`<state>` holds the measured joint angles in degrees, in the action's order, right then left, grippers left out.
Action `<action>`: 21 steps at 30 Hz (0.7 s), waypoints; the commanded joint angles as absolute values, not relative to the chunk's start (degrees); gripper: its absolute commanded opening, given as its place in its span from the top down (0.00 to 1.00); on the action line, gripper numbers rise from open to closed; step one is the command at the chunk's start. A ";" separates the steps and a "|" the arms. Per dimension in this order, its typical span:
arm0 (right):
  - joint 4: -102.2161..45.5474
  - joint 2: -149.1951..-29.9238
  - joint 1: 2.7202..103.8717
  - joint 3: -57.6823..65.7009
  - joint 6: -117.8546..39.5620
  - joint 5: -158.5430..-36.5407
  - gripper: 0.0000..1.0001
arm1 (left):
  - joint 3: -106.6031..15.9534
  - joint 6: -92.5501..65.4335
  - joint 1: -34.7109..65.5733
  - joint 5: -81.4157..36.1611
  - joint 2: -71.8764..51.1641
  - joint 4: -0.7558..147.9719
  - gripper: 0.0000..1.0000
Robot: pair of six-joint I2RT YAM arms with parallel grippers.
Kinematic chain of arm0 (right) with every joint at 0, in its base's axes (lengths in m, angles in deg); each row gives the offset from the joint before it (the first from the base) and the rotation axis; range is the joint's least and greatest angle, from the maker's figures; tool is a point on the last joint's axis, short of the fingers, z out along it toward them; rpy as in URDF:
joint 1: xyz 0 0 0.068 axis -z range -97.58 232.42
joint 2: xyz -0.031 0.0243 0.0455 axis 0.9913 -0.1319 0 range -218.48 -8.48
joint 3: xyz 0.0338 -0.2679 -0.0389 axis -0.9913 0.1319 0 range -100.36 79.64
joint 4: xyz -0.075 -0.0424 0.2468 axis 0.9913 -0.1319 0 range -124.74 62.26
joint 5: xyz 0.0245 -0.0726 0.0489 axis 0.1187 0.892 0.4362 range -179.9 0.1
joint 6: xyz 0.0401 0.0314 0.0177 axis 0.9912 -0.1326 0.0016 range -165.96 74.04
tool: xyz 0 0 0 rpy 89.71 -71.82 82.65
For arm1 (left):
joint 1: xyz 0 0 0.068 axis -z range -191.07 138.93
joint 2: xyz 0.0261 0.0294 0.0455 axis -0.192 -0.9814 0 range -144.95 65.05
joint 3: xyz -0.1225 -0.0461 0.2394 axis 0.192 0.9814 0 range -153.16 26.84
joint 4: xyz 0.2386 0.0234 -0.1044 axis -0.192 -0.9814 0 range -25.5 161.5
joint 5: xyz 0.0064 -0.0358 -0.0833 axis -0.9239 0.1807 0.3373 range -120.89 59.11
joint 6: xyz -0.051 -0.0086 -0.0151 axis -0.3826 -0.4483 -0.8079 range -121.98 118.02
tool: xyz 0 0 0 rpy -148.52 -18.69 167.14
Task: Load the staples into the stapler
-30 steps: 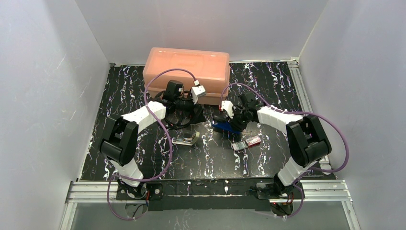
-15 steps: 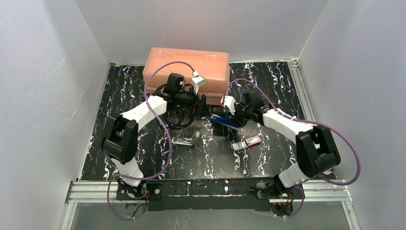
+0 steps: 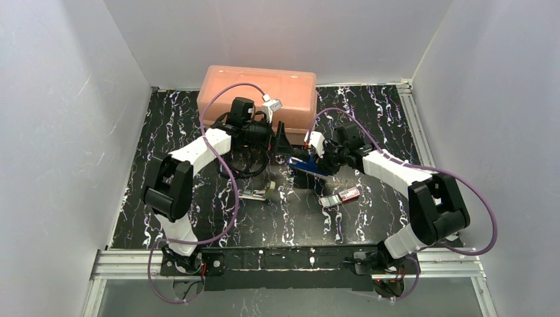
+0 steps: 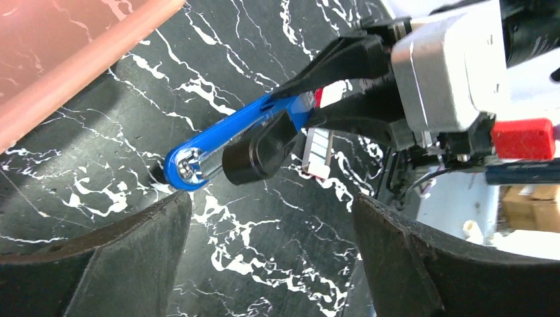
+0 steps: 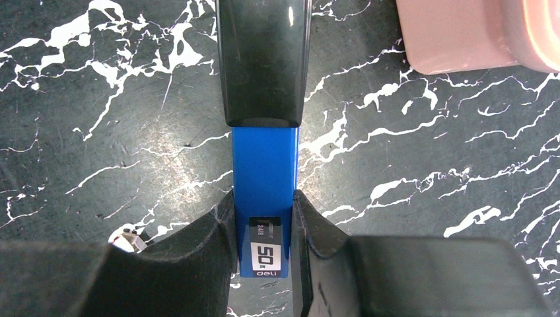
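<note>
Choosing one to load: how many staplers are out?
2: a blue-and-black stapler in the right gripper mid-table; a silvery stapler lying free left of it. The orange box may hide more.

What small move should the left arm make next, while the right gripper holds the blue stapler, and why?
Probably ease the left gripper forward and shut it on the black cover of the blue stapler, to swing it open. The right gripper clamps the stapler's body, the left one is open just short of its nose, and the staples lie on the table.
</note>
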<state>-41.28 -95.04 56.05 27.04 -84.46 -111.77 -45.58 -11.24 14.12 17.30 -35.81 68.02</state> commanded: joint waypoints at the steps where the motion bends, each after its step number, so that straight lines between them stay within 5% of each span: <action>1: -40.22 -91.29 56.18 23.18 -83.79 -117.21 0.99 | -49.46 -20.23 13.20 21.83 -37.49 66.51 0.10; 21: -48.52 -88.78 56.21 14.15 -80.59 -126.06 0.99 | -52.49 -32.53 10.83 28.96 -39.75 62.63 0.06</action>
<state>-50.39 -91.15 56.05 18.30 -81.88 -121.52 -50.39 -30.95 10.87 25.69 -39.07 64.43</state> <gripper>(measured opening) 0.360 0.929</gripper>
